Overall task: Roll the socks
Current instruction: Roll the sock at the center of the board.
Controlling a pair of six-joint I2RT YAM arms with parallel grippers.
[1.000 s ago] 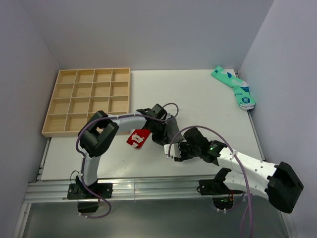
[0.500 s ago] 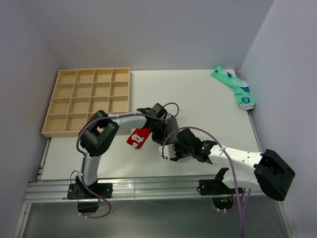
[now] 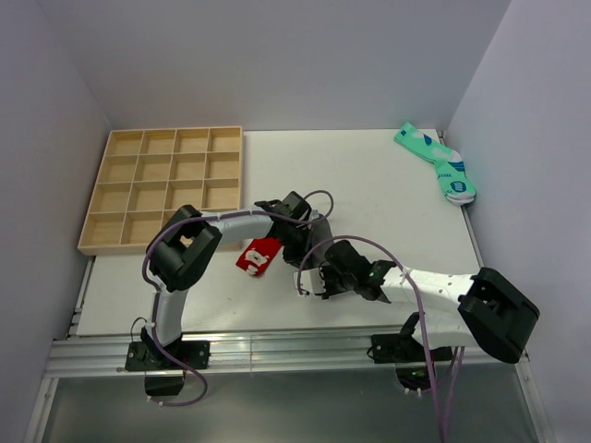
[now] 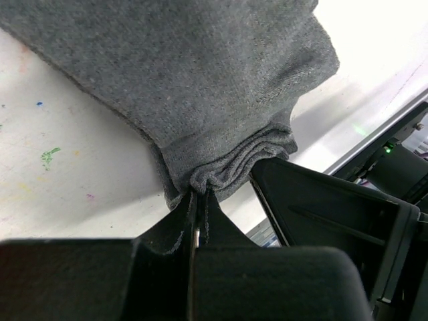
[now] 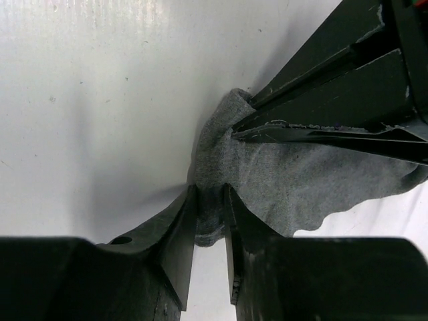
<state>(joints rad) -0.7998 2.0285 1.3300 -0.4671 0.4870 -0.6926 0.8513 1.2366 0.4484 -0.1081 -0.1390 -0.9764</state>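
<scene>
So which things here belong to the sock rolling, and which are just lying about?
In the job: grey sock, pinched by left hand and right hand; red sock.
Lying about: mint-green socks, far right; wooden tray, far left.

- The grey sock (image 4: 200, 87) is lying crumpled on the white surface (image 3: 369, 175). One edge is bunching into folds where the left hand (image 4: 198, 195) is pinching it, and the right hand (image 5: 210, 200) is pinching another fold.
- The red sock (image 3: 257, 256), with white markings, is lying flat nearby.
</scene>
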